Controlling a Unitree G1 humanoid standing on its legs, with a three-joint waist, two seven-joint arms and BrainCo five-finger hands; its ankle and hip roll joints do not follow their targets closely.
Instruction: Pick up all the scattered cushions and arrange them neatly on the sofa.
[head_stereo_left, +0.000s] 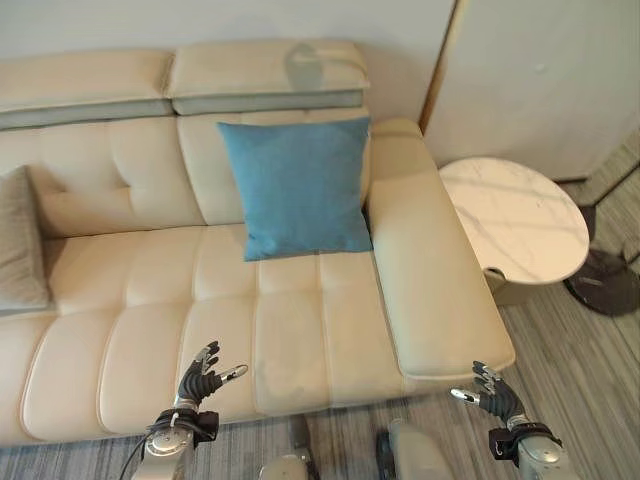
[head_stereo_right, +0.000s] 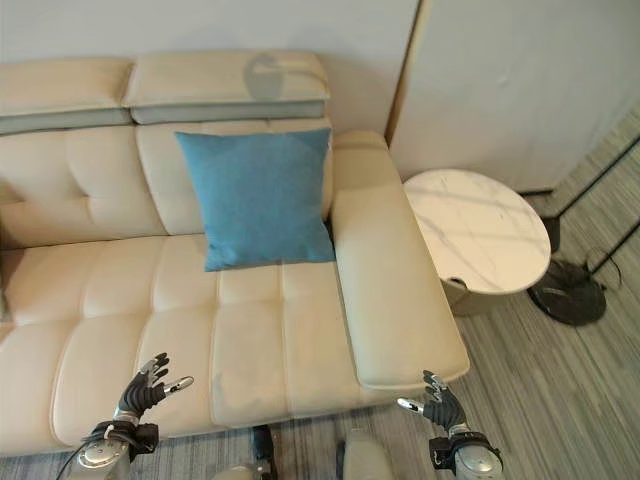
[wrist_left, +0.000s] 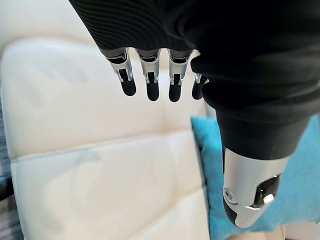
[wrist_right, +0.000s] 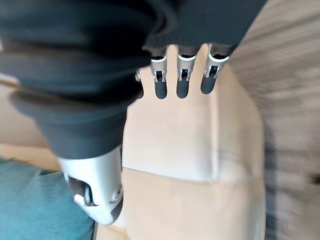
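So the square teal-blue fabric cushion (head_stereo_left: 297, 187) is already up on the cream leather sofa (head_stereo_left: 150, 340), standing on its bottom edge and leaning back against the backrest, just beside the armrest at the 3 o'clock end. It's a touch tilted, not dead square. There's also a grey-beige fabric cushion (head_stereo_left: 20, 240) poking in at 9 o'clock, resting on the seat against the back as well.

Both hands sit low at the front edge of the seat, well apart from either cushion. The left hand (head_stereo_left: 203, 378) is at about 7 o'clock, fingers (wrist_left: 151, 85) loose and spread, nothing in them. The right hand (head_stereo_left: 490, 392) is at 5 o'clock by the armrest's front corner, fingers (wrist_right: 182, 80) relaxed and empty too.

From both, the blue cushion lies toward 12, roughly midway, maybe slightly closer to the left. My guess: if anything's left, it's straightening, or looking elsewhere for more cushions. The round white marble-look table (head_stereo_left: 515, 220) at 3 o'clock carries none.
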